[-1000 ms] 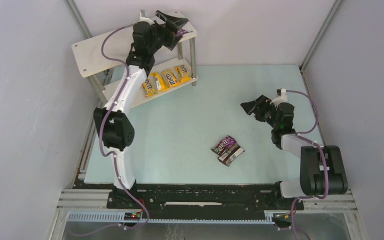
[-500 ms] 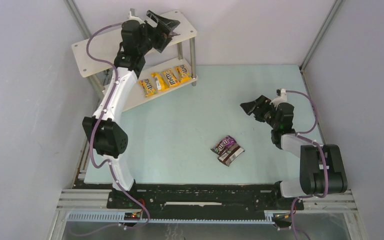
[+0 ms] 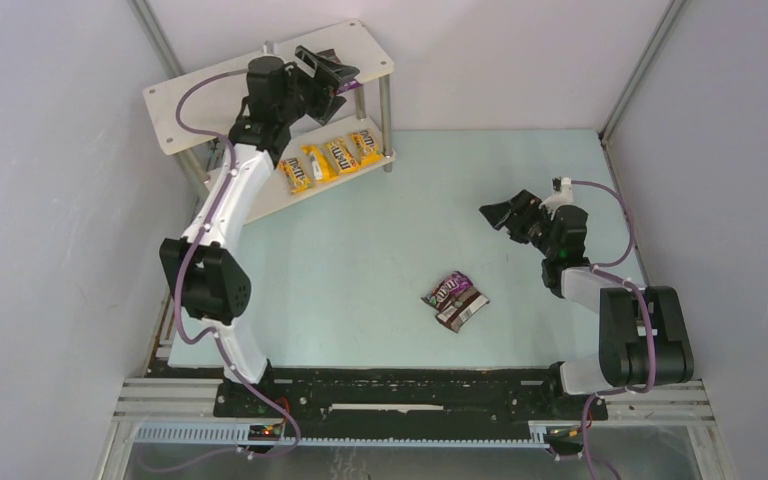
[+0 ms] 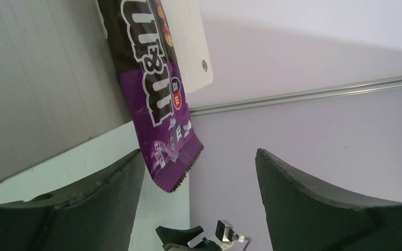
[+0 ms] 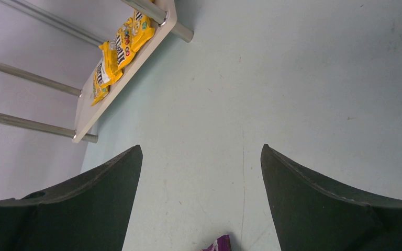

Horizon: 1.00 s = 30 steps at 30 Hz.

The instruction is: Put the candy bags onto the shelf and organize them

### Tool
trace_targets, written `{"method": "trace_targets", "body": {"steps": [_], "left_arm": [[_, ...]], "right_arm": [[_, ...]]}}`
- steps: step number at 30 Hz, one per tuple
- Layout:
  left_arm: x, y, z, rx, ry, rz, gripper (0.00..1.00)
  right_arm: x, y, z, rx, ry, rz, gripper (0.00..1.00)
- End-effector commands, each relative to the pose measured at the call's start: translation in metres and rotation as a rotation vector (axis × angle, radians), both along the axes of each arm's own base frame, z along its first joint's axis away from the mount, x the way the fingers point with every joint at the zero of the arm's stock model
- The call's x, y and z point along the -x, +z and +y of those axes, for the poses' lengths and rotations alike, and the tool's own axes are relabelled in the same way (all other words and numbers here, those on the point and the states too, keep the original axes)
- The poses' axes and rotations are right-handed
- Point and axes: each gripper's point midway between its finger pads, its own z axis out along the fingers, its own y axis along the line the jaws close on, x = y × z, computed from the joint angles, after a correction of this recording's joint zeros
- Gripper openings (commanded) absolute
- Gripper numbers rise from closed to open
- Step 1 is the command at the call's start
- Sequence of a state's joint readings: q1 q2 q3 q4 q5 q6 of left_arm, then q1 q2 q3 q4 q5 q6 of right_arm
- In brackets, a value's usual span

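Drawn back from the shelf (image 3: pixel 190 100), the left claw (image 3: pixel 345 80) is held open; a purple candy bag (image 4: pixel 157 89) is seen ahead.

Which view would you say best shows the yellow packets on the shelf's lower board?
Top external: all four yellow packets lie side by side, three with logos up. Right wrist catches them obliquely in a corner; left wrist shows none.

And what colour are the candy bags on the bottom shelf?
The bags are yellow; top external view.
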<state>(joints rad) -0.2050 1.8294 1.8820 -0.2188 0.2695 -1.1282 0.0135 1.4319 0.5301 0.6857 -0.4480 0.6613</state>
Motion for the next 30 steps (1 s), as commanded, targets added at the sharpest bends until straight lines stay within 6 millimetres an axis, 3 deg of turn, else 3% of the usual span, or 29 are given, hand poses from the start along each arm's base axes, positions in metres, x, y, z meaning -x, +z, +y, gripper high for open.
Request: {"method": "trace_targets", "body": {"steps": [1,6,11,15,19,21,24,30], "left_arm": [[0.023,0.045,0.006,0.035,0.006,-0.096,0.84],[0.039,0.048,0.015,-0.083,0.024,-0.164,0.91],[0.066,0.057,0.046,-0.424,0.153,-0.287,0.84],[0.065,0.057,0.065,-0.614,0.251,-0.348,0.79],[0.049,0.051,0.056,-0.646,0.217,-0.361,0.72],[0.042,0.050,0.043,-0.673,0.163,-0.402,0.76],[0.040,0.049,0.029,-0.866,0.124,-0.511,0.80],[0.041,0.058,0.022,-1.073,0.114,-0.631,0.72]], "right_arm": [[-0.003,0.007,-0.001,-0.008,0.000,-0.034,0.92],[-0.003,0.007,-0.001,-0.009,0.001,-0.033,0.92],[-0.003,0.007,-0.001,-0.010,0.003,-0.033,0.92],[-0.003,0.007,0.000,-0.017,0.007,-0.033,0.92],[-0.003,0.007,0.000,-0.018,0.007,-0.031,0.92],[-0.003,0.007,0.001,-0.018,0.008,-0.032,0.91],[-0.003,0.006,0.001,-0.019,0.009,-0.029,0.92],[-0.003,0.007,0.002,-0.026,0.017,-0.033,0.91]]}}
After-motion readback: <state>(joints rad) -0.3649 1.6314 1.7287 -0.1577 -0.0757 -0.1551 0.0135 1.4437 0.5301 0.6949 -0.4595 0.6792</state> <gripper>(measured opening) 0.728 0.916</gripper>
